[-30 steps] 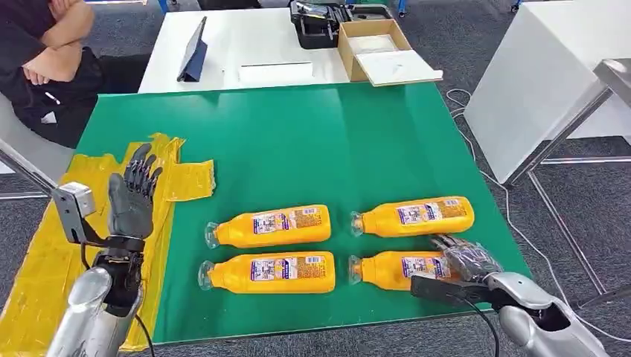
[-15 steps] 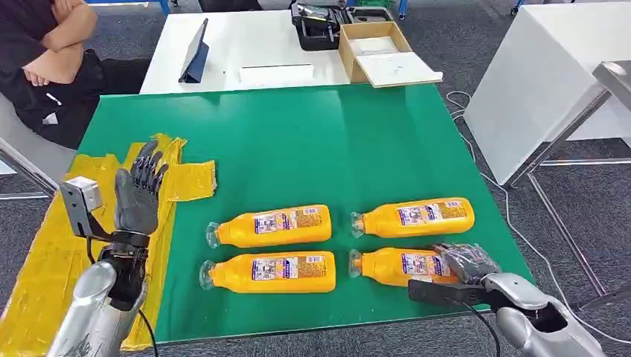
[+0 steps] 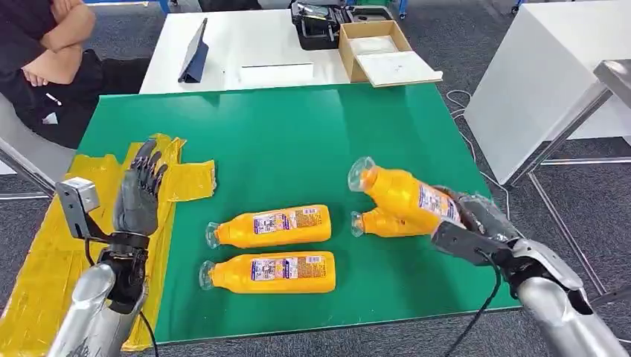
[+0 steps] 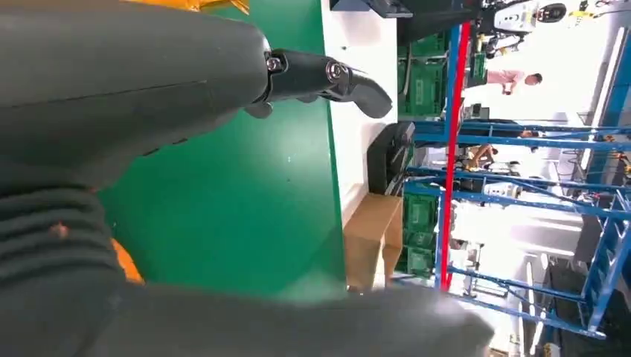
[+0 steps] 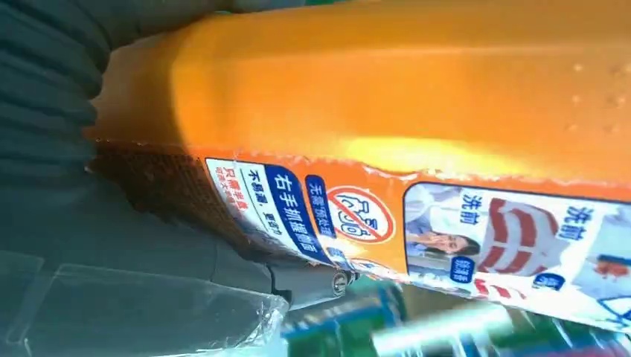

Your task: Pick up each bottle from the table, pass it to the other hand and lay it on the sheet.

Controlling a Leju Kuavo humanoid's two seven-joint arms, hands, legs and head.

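Progress, judging by how things lie: zero bottles on the sheet so far, first one is just off the table.

Nearest: left hand (image 3: 138, 195) is raised over the near-left table edge, palm upright, fingers spread, holding nothing. Looks staged to receive the handover. Under and behind it, the yellow sheet (image 3: 45, 260) is draped over the left end of the green table (image 3: 298, 134), nothing resting on it.

Near centre: two orange bottles lie flat on the green, side by side, clear caps pointing left – front bottle (image 3: 269, 271) and the one just behind it (image 3: 271, 226). Neither touched.

Right: right hand (image 3: 476, 219) grips the lifted bottle (image 3: 405, 195) by its base end, cap end tilted up and left, clear of the table. A fourth bottle (image 3: 383, 223) lies flat on the table beneath it, partly hidden.

Remaining: hand this one over, lay it on the sheet, then repeat for three more. So roughly the first pick of four is done, nothing delivered.

Labels: right wrist view shows the held bottle's label (image 5: 417, 223) up close – blue-and-white panel, Chinese text, a red prohibition circle, a small pictured person. I read "洗前" and what looks like "右手" in a blue strip; rest too small or blurred. No brand name legible.

Far: white table behind with an open cardboard box (image 3: 383, 52), and a seated person (image 3: 45, 59) at far left.
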